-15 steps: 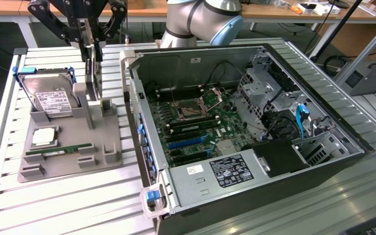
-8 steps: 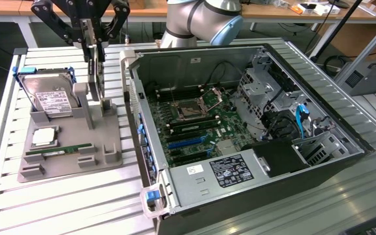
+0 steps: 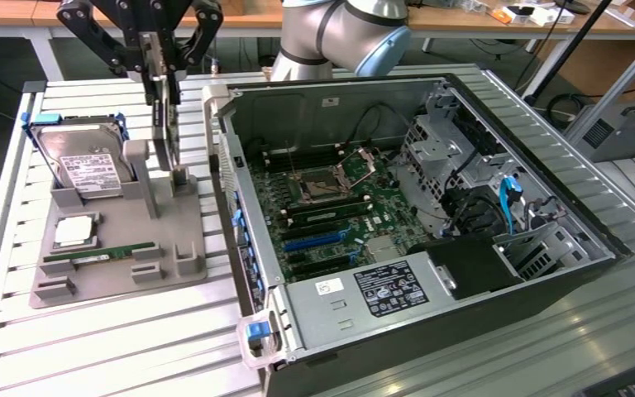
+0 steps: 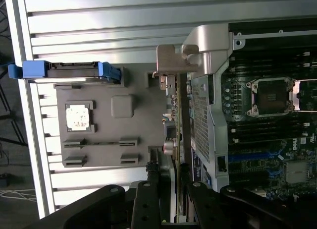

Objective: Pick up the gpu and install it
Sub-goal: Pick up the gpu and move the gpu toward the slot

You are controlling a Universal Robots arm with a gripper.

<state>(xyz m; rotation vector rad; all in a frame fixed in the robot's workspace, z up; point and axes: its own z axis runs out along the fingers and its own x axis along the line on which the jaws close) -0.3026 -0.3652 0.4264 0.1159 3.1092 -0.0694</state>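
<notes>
Gripper (image 3: 152,70) clamped on gpu (image 3: 164,124) top edge.
The gpu hangs upright in the air, clear above the gray holder (image 3: 119,281). The vertical grip keeps its connector edge down, probably to match the upward-facing slots in the open computer case (image 3: 284,103) just beside.

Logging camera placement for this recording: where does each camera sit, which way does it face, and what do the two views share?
Exterior view: off the arm, raised, looking down over the slatted aluminium table at the open black computer case; the silver-and-blue arm joint and black gripper show.
Wrist view: on the wrist, looking down past the gripper along the thin green-and-black gpu, gripped edge-on.
Shared: gripper, gpu, case, grey parts holder, silver hard drive with blue rails.
</notes>
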